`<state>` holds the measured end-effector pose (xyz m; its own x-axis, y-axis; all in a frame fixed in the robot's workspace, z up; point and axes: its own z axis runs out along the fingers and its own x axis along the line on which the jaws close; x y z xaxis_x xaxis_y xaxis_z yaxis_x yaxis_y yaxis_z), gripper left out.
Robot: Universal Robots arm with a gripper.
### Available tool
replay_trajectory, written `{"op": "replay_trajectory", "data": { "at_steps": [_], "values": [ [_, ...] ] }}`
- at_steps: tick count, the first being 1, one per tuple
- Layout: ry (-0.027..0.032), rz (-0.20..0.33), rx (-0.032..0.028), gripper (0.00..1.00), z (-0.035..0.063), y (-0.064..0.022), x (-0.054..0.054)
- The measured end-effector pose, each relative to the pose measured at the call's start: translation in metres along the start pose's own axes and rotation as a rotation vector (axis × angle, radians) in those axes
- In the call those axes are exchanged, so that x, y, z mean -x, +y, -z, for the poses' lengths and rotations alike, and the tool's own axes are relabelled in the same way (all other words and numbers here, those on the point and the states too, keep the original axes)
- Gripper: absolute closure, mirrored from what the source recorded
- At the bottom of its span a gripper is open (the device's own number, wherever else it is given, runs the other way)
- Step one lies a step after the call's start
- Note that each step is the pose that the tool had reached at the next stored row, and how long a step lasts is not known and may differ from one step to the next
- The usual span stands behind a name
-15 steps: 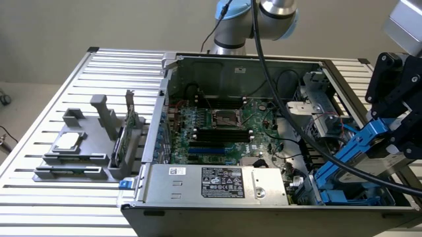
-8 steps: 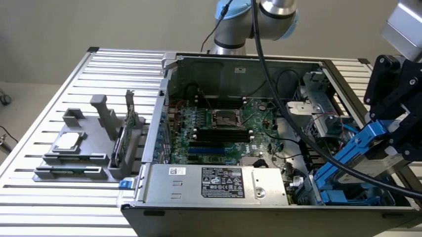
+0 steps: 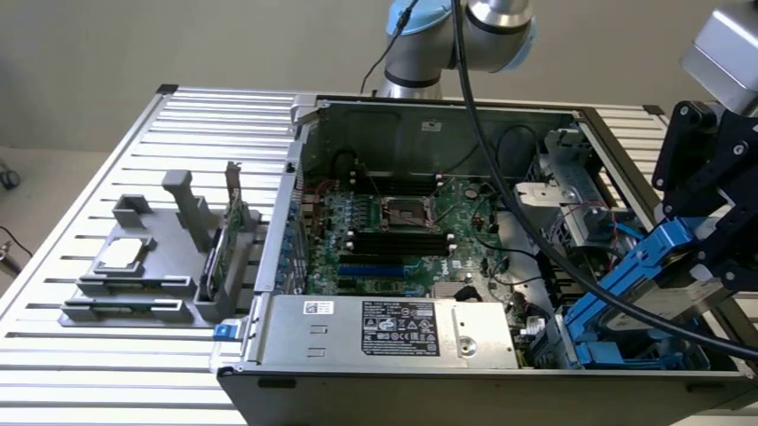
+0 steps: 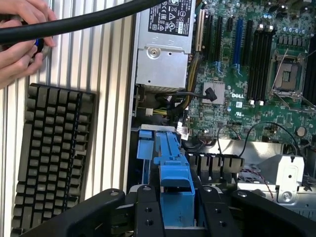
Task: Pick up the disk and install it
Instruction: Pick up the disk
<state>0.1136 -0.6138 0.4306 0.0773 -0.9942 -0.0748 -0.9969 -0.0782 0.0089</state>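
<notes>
Open case (image 3: 427,124) lies on the bench (image 3: 71,355). Motherboard (image 3: 391,231) flat on the case floor, with the power supply (image 3: 391,328) in front of it along the near wall. Parts holder (image 3: 130,288) on the bench, at the exterior view's left of the case. Disk (image 3: 627,284) tilted, clamped in the tool (image 3: 698,266), over the case's near corner at the exterior view's right. Keyboard (image 4: 54,158) on the bench beside the case.

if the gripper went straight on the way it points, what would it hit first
Probably the blue plastic bay in the corner of the computer case. The gripper points down into it, so the disk in its fingers would touch first. Depth is hard to judge.
</notes>
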Motion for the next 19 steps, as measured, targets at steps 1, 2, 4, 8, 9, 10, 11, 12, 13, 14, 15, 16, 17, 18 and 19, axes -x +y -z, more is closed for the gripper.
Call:
{"op": "replay_trajectory", "data": {
  "at_steps": [1, 2, 4, 8, 9, 10, 11, 12, 13, 14, 15, 16, 17, 18, 19],
  "values": [
    [0.0001, 0.000, 0.0000, 0.67, -0.0002, 0.0000, 0.0000],
    [0.0001, 0.000, -0.0001, 0.67, -0.0004, 0.0000, 0.0000],
    [0.0002, 0.000, -0.0001, 0.67, -0.0009, 0.0001, -0.0001],
    [-0.0006, 0.000, -0.0001, 0.67, -0.0015, 0.0000, -0.0001],
    [-0.0019, 0.000, -0.0002, 0.67, -0.0016, 0.0001, -0.0002],
    [-0.0037, 0.000, -0.0003, 0.67, -0.0016, 0.0001, -0.0002],
    [-0.0058, 0.000, -0.0005, 0.67, -0.0016, 0.0001, -0.0002],
    [-0.0082, 0.000, -0.0007, 0.67, -0.0016, 0.0001, -0.0002],
    [-0.0103, 0.000, -0.0009, 0.67, -0.0015, 0.0001, -0.0001],
    [-0.0121, 0.000, -0.0010, 0.67, -0.0015, 0.0001, -0.0001],
    [-0.0138, 0.000, -0.0011, 0.67, -0.0016, 0.0001, -0.0001],
    [-0.0153, 0.000, -0.0013, 0.67, -0.0019, 0.0001, -0.0001],
    [-0.0164, 0.000, -0.0013, 0.67, -0.0024, 0.0001, -0.0002],
    [-0.0170, 0.000, -0.0012, 0.67, -0.0032, 0.0001, -0.0002],
    [-0.0171, 0.000, -0.0014, 0.67, -0.0042, 0.0002, -0.0003]
  ]
}}
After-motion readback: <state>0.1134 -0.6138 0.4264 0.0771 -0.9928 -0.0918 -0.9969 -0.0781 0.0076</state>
